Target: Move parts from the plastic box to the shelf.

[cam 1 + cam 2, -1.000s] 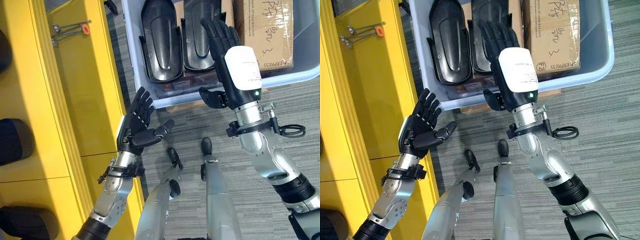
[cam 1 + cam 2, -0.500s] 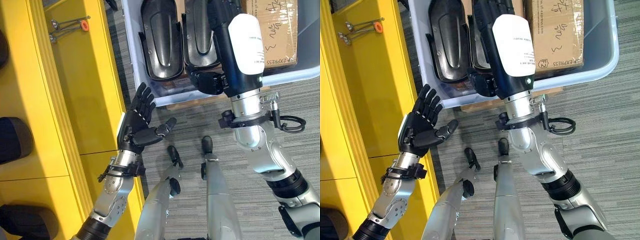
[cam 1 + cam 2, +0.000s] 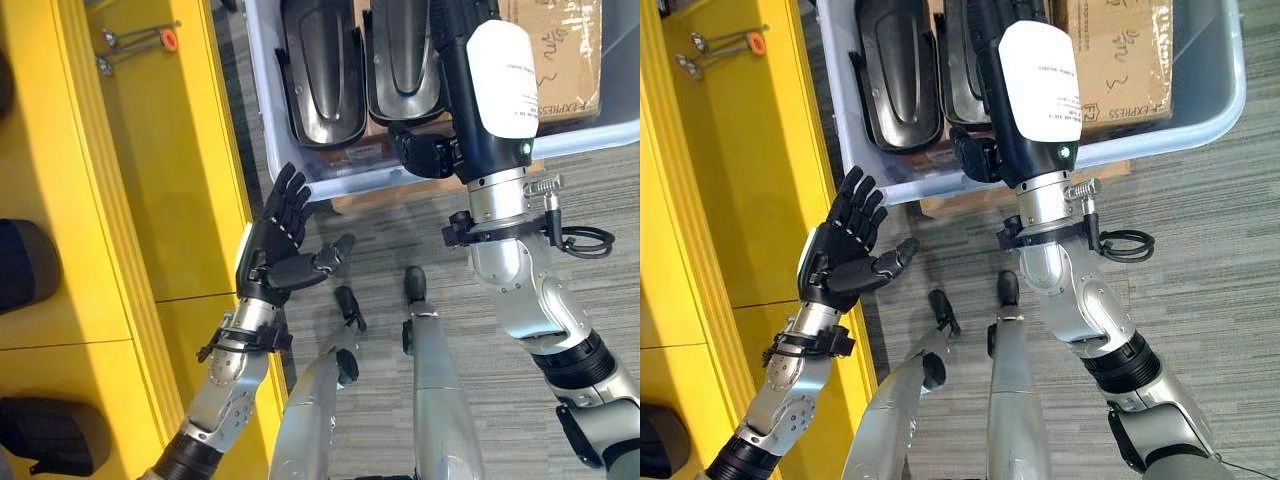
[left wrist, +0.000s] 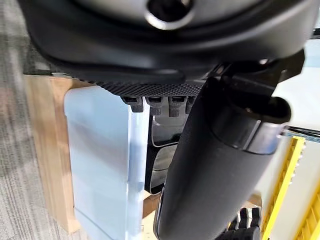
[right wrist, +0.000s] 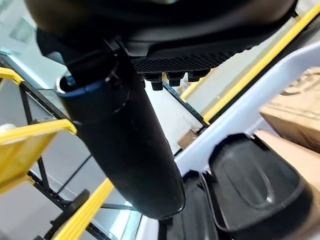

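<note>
On the far left the yellow shelf runs up the frame, with a dark part on one level, another dark part lower down, and a small metal tool with an orange tip lying near its top. Just right of the shelf edge the left hand is raised over the grey carpet, palm showing, fingers spread straight and thumb out to the side, holding nothing. Further right, at the top, sits the pale plastic box on a wooden pallet (the pallet edge peeks out under the box rim). Inside the box two black moulded parts lie side by side, the left black part and the right black part, touching or nearly so. The right hand reaches over the near rim into the box above the right black part, thumb curled by the rim; its fingers run off the top of the head views, but it is open, holding nothing. Rightmost in the box is a brown cardboard carton, beside the right arm.
</note>
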Controlling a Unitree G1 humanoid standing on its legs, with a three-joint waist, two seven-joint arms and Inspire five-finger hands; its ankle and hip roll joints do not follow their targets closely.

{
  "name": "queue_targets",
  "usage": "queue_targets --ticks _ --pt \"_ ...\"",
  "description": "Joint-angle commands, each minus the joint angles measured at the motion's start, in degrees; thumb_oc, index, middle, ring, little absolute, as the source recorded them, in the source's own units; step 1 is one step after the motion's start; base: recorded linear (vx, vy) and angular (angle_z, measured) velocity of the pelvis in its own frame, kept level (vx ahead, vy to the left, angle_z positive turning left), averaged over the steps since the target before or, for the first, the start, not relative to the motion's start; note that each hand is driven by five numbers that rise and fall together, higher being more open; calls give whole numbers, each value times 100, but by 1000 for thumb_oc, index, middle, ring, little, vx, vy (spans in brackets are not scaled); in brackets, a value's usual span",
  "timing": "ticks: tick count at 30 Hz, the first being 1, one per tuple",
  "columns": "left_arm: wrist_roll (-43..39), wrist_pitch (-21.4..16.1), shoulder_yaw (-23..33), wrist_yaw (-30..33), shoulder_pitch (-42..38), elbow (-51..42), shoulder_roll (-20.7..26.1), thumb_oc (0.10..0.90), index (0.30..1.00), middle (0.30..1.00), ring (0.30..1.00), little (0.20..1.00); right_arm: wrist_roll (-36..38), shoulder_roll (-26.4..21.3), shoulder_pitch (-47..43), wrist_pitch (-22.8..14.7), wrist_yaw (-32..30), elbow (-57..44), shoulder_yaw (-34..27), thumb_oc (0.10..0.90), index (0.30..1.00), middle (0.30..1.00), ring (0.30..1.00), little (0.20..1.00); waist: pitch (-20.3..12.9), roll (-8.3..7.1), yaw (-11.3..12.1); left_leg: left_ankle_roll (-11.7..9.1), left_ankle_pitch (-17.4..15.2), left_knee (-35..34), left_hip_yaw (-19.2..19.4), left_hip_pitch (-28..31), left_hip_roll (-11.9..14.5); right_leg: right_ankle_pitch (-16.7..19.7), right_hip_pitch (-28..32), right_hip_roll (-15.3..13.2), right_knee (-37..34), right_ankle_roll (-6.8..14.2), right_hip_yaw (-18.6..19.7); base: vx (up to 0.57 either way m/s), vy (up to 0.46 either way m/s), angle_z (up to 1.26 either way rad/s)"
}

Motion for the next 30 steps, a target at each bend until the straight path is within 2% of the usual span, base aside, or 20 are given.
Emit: queue_targets --ticks 1,11,16,17,18,19,21,23,24,27,28,30 --pt "286 -366 21 -88 -74 -878 -279 900 1000 1000 1000 1000 -435 -176 -925 -326 -391 -548 -17 900 1000 1000 1000 1000 24 620 -151 -331 -840 994 -310 -320 67 -338 79 34 -217 266 95 0 0 0" --pt "295 -308 8 -333 -221 -859 -260 900 1000 1000 1000 1000 -547 -294 -1089 -366 -338 -250 128 900 1000 1000 1000 1000 24 637 -132 -304 -892 1317 -301 -858 81 -353 -419 51 42 236 138 1 -9 2" --pt "181 -399 -32 -281 -338 -809 -265 900 1000 1000 1000 1000 -712 -343 -1207 -422 -459 -42 205 900 1000 1000 1000 1000 24 645 -113 -272 -921 1483 -286 -1179 81 -363 -729 58 193 229 165 9 0 0" --pt "176 -384 -45 -251 -320 -805 -270 900 1000 1000 1000 1000 -739 -337 -1174 -421 -454 -22 213 900 1000 1000 1000 1000 24 646 -109 -306 -1039 1543 -345 -1116 75 -494 -663 69 265 255 197 0 0 0" --pt "192 -369 -18 -228 -365 -819 -272 900 1000 1000 1000 1000 -766 -349 -1220 -418 -447 -20 216 900 1000 1000 1000 1000 24 648 -109 -264 -949 1542 -295 -1245 83 -397 -798 61 267 231 179 65 -3 2" --pt "212 -341 -40 -189 -363 -810 -270 900 1000 1000 1000 1000 -830 -362 -1213 -389 -461 34 240 900 1000 1000 1000 1000 24 645 -97 -302 -1103 1676 -374 -1236 80 -563 -779 65 405 257 220 0 0 0" --pt "177 -342 1 -185 -432 -787 -255 900 1000 1000 1000 1000 -878 -395 -1291 -373 -516 86 260 900 1000 1000 1000 1000 24 642 -91 -242 -995 1725 -332 -1455 93 -441 -1000 50 457 221 206 -21 -28 4" --pt "249 -313 23 -190 -479 -738 -248 900 1000 1000 1000 1000 -1322 -435 -1372 -356 -613 185 273 900 1000 1000 1000 1000 24 638 -69 -224 -1017 1837 -373 -1601 96 -475 -1145 56 599 209 228 11 -36 7" --pt "257 -309 -1 -187 -441 -726 -247 900 1000 1000 1000 1000 -1355 -431 -1339 -354 -618 210 282 900 1000 1000 1000 1000 24 639 -66 -270 -1148 1888 -437 -1495 89 -618 -1035 69 662 239 257 59 -23 9" --pt "254 -330 36 -181 -530 -699 -206 900 1000 1000 1000 1000 -1853 -555 -1528 -378 -661 289 301 900 1000 1000 1000 1000 24 647 -33 -204 -1054 1978 -424 -1764 105 -528 -1313 46 786 205 232 -12 -34 7" --pt "257 -324 11 -190 -495 -684 -203 900 1000 1000 1000 1000 -1896 -559 -1495 -351 -647 307 305 900 1000 1000 1000 1000 24 646 -30 -250 -1184 2029 -485 -1655 98 -668 -1200 59 845 236 260 52 -40 4" --pt "216 -286 18 -233 -521 -665 -159 900 1000 1000 1000 1000 -1956 -659 -1618 -261 -654 489 319 900 1000 1000 1000 1000 24 638 1 -234 -1214 2138 -539 -1746 93 -701 -1276 50 966 224 255 4 -62 8"
